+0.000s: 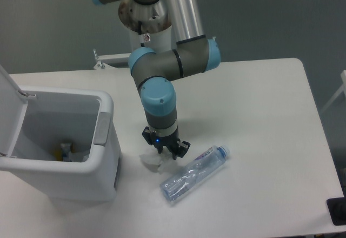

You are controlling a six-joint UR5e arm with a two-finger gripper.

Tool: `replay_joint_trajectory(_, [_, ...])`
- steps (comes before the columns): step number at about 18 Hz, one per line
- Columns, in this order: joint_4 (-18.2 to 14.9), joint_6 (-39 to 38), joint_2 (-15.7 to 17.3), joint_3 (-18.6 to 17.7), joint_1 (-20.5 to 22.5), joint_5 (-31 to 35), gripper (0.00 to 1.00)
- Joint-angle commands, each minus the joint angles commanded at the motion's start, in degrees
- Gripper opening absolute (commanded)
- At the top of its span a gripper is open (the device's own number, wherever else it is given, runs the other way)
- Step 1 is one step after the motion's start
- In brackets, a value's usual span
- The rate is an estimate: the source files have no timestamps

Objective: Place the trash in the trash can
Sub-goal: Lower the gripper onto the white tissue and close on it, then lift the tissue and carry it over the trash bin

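While the gripper (165,151) sits low on the crumpled wrapper (153,161), jaws narrowed, a grasp seems underway; firmness unclear; next, lift toward the trash can (106,140) at nine o'clock.

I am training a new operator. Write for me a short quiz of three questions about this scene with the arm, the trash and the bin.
1. True or false: the lid of the trash can is open.
2. Which piece of trash does the gripper stand directly over?
A. the clear bottle
B. the crumpled white wrapper
C. neither
3. Fill in: the bottle lies on the table on the far side of the wrapper from the ____.

Key:
1. True; the lid stands up at the left and items show inside.
2. B; the fingers reach down at the wrapper, while the bottle lies beside it.
3. trash can.
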Motion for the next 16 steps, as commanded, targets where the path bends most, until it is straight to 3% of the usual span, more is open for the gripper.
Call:
replay_joint_trajectory(11, [-0.7, 0.6, 4.0, 0.5, 4.9, -10.7, 0.00])
replay_joint_trajectory(16, [-0.8, 0.2, 4.7, 4.6, 8.3, -17.7, 0.00])
